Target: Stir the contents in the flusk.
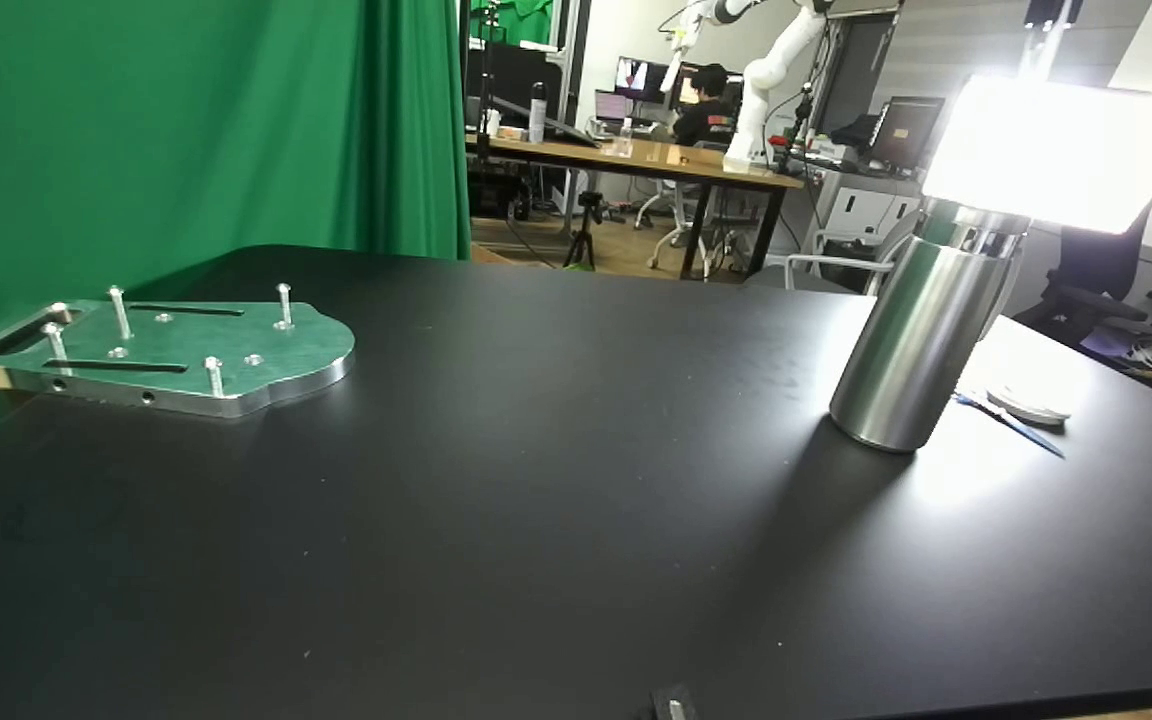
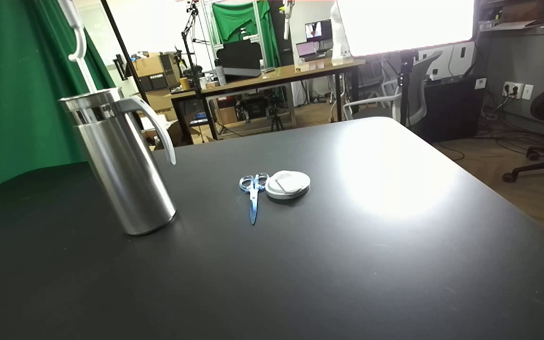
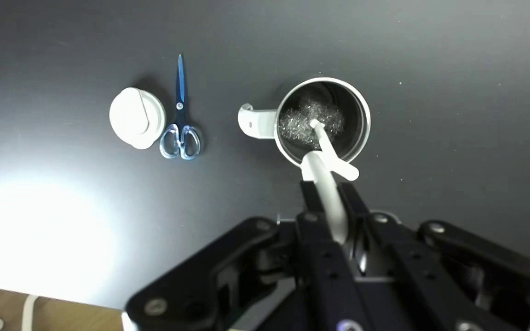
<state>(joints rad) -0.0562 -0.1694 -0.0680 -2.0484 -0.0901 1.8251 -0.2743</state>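
Jaws of the gripper [image 3: 328,187] are clamped on a white hooked tool [image 3: 322,171], per the wrist view. Fingers [image 3: 310,195] enter from that view's lower edge, directed toward the flask [image 3: 367,120], which stands on the table [image 3: 453,161], its mouth beyond their tips. Glinting contents [image 3: 304,122] inside are visible only in that view; whether the tool touches them cannot be determined. In an exterior view the tool's rod [image 2: 86,75] runs down into the flask's mouth.
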